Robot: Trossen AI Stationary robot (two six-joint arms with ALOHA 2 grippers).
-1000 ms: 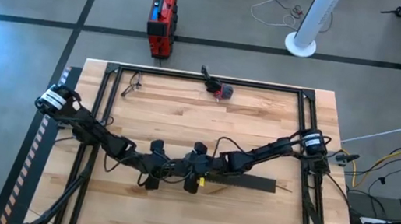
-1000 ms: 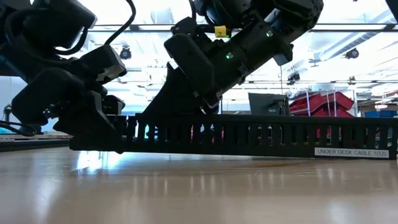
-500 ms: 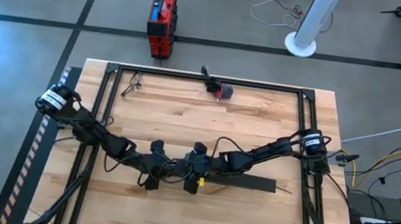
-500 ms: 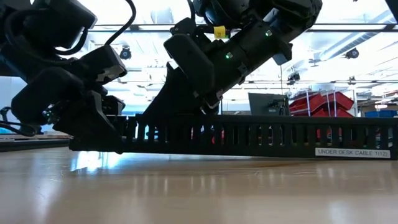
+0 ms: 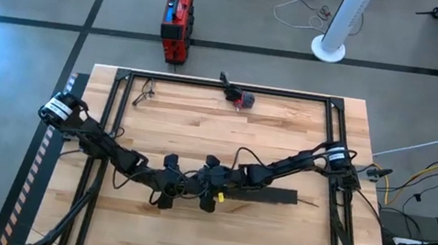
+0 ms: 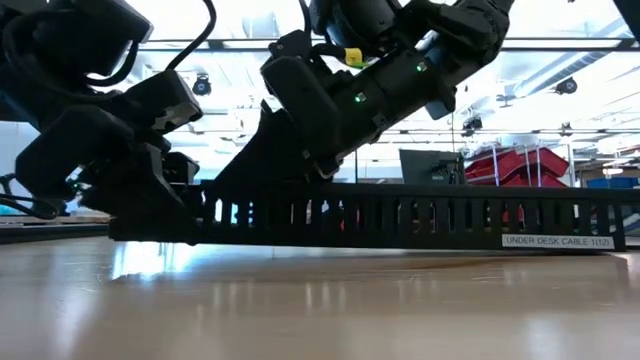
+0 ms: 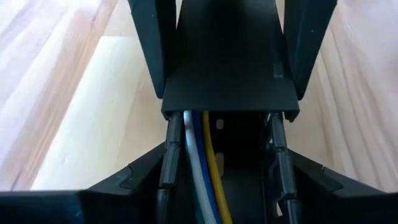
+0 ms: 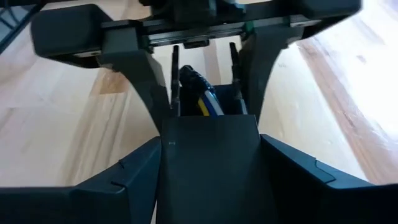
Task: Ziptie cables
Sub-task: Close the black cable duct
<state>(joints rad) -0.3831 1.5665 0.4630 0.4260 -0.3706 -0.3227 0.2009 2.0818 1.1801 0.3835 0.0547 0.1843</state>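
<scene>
A long black slotted cable tray (image 5: 264, 195) lies on the wooden table, its label end (image 6: 560, 241) toward the table's right. The cables (image 7: 202, 162), white, blue and yellow wires, run along the inside of the tray at its left end; they also show in the right wrist view (image 8: 202, 99). A flat black cover (image 8: 211, 162) tops the tray beside them. My left gripper (image 5: 182, 186) and my right gripper (image 5: 198, 187) face each other at that end, each shut on the tray. My left gripper pinches the tray's left end between its two fingers, one on the outside of each slotted wall (image 7: 169, 155). The fingers slant down from the table's left and lie along the tray. The tray rests on the table. My right gripper clasps the covered part of the tray (image 8: 165, 143), one finger on each side. The fingers (image 8: 124, 180) slant down from the table's right and lie along the tray. The tray's underside (image 6: 420, 248) sits on the table.
A black metal frame (image 5: 118, 108) runs around the tabletop. A small black and red object (image 5: 239, 98) sits at the far edge, and a small dark item (image 5: 146, 93) at the far left. Bare wood lies beyond the tray and in front of it.
My right gripper has tipped and rolled a little while staying at the tray. The tray's right end has swung slightly toward the table's far edge; its left end has stayed between the grippers.
</scene>
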